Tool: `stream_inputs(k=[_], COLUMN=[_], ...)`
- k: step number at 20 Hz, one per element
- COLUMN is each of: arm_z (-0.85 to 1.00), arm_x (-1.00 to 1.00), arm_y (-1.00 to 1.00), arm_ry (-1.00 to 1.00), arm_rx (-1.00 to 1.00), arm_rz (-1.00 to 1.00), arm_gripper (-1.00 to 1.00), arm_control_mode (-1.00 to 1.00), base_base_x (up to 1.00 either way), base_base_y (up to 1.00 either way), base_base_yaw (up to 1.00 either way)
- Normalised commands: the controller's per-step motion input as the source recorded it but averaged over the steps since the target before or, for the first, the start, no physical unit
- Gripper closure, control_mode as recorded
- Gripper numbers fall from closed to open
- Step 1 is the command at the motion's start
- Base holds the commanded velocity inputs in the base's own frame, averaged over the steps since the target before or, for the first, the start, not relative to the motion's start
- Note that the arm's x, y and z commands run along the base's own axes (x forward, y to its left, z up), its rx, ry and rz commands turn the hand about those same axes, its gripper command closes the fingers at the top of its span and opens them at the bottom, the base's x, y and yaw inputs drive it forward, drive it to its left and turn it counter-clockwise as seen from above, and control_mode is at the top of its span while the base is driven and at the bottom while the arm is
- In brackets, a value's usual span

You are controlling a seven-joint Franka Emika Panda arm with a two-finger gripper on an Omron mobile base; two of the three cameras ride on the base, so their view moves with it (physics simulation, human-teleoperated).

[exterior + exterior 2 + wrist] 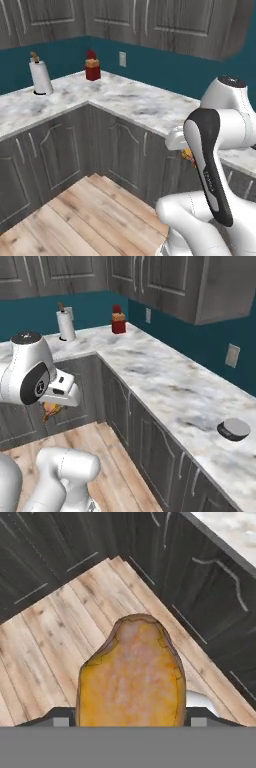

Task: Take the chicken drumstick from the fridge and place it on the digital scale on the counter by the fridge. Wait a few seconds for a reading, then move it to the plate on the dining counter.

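Note:
The chicken drumstick [131,672], a glossy orange-brown lump, sits between my fingertips over the wooden floor, and my gripper [130,721] is shut on it. In the right base view the drumstick [50,412] hangs under the white hand, in front of the dark corner cabinets. In the left base view a sliver of the drumstick [188,156] peeks out behind my forearm. The digital scale [233,429], a low dark disc, rests on the marble counter far to the right of the hand. The fridge, the plate and the dining counter are out of view.
An L-shaped marble counter [165,381] over dark panelled cabinets wraps the corner. A paper towel roll [40,76] and a red knife block stand near the teal back wall. Wooden floor [85,215] lies open below the hand.

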Motion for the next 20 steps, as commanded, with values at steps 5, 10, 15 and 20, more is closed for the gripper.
stream_inputs(k=[5,10,15,20], arm_z=[0.00,0.00,0.00,0.00], arm_x=[0.00,0.00,0.00,0.00], arm_y=[0.00,0.00,0.00,0.00], arm_ry=[0.00,0.00,0.00,0.00], arm_rx=[0.00,0.00,0.00,0.00], arm_rz=[0.00,0.00,0.00,0.00], arm_gripper=[1.00,1.00,1.00,1.00], arm_control_mode=[1.00,1.00,1.00,1.00], base_base_x=[-0.01,-0.04,-0.01,0.00], base_base_y=[0.12,0.15,0.13,0.09], base_base_yaw=[0.76,0.76,0.76,0.77])
